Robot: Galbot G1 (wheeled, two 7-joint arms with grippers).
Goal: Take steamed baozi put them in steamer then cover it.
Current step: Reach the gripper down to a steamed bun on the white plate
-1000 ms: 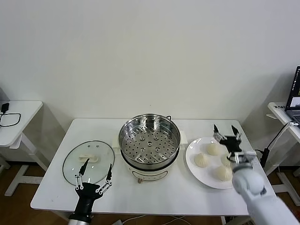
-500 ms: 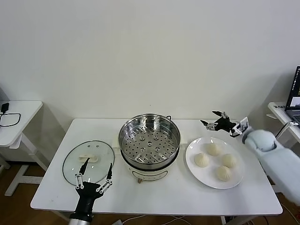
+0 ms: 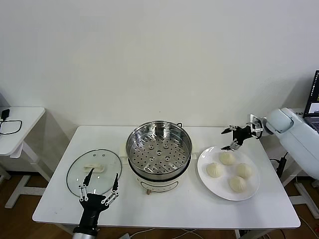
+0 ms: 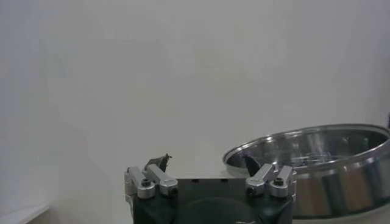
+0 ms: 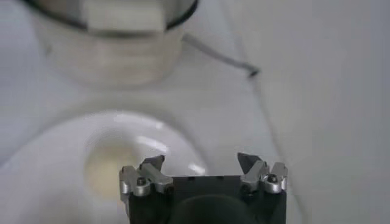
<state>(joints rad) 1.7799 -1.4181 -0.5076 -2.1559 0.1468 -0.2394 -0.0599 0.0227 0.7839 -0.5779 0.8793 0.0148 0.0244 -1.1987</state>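
**Right arm swings back over the plate's far edge**

Since a second ago the right gripper (image 3: pixel 231 139) has left its spot over the buns, gone down and back toward the wall, and now sits just past the far rim of the plate (image 3: pixel 207 174), reaching in from the right with its fingers pointing toward the steamer (image 3: pixel 158 148). The left gripper (image 3: pixel 101 186) has not shifted: it hangs over the table's (image 3: pixel 164 206) near edge, at the near rim of the lid (image 3: pixel 94 171).

Around the work: a small side table (image 3: pixel 17 127) with a black cable stands well to the left, and a laptop edge (image 3: pixel 314 102) shows at the far right. A thin cord runs from the steamer's base to the table's back edge. Nothing lies between the plate and the steamer.

The steamer stands upright at the table's middle, mouth up, its perforated tray bare. The lid lies flat to its left, handle up, the handle's long side running roughly left to right. The four buns (image 3: pixel 228 171) sit pleats up on the plate, right of the steamer, in a loose diamond.

The nearest bun lies just below and in front of the right gripper, apart from it; in the right wrist view it is a pale round (image 5: pixel 106 170) on the plate beyond the fingertips. Both grippers are spread wide and hold nothing.
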